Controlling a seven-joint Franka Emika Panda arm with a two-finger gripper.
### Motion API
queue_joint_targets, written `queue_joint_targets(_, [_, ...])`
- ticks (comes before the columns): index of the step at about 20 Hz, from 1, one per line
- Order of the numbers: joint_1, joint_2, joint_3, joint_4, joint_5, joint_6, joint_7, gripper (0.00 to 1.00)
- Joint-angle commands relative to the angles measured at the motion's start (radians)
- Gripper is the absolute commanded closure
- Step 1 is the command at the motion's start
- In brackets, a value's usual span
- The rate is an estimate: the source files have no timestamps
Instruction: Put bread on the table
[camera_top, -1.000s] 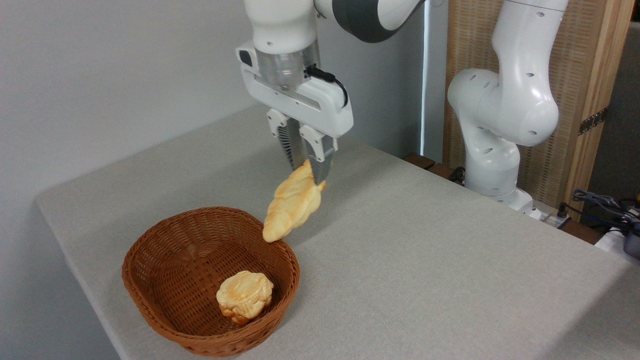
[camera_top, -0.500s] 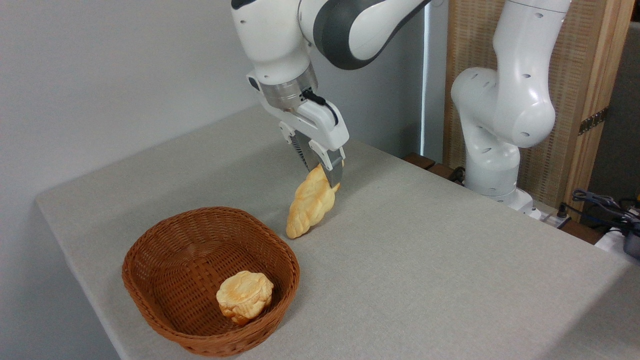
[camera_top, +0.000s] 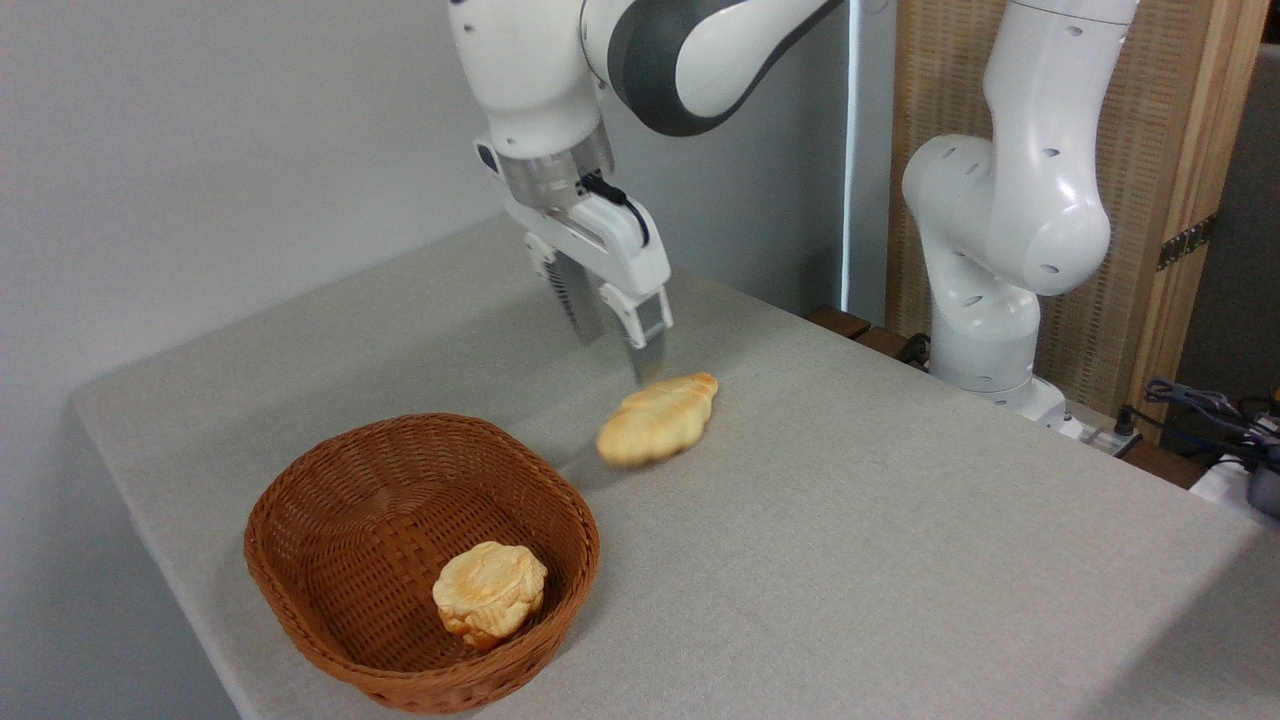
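Note:
The braided golden bread (camera_top: 657, 420) lies on the light-grey table (camera_top: 850, 540), just right of and behind the wicker basket, slightly blurred. My gripper (camera_top: 615, 350) hangs above the loaf's far end, its two fingers spread apart and holding nothing. The near finger's tip is a little above the bread, not touching it.
A brown wicker basket (camera_top: 330, 520) sits at the table's front left with a small round bun (camera_top: 489, 592) inside. The arm's white base (camera_top: 985, 300) stands at the back right. Cables (camera_top: 1200, 405) lie off the table's right edge.
The gripper carried the bread away from the basket and down to the table, then opened and let it go. The loaf dropped flat; the gripper is now lower than before.

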Motion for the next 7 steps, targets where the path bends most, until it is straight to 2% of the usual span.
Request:
queue_joint_targets(1, [0.017, -0.002, 0.017, 0.036, 0.048, 0.167, 0.005, 0.00])
queue_joint_targets(3, [0.042, 0.010, 0.020, 0.036, 0.085, 0.254, 0.003, 0.00])
queue_joint_targets(7, [0.089, 0.052, 0.034, 0.036, 0.090, 0.359, 0.005, 0.00])
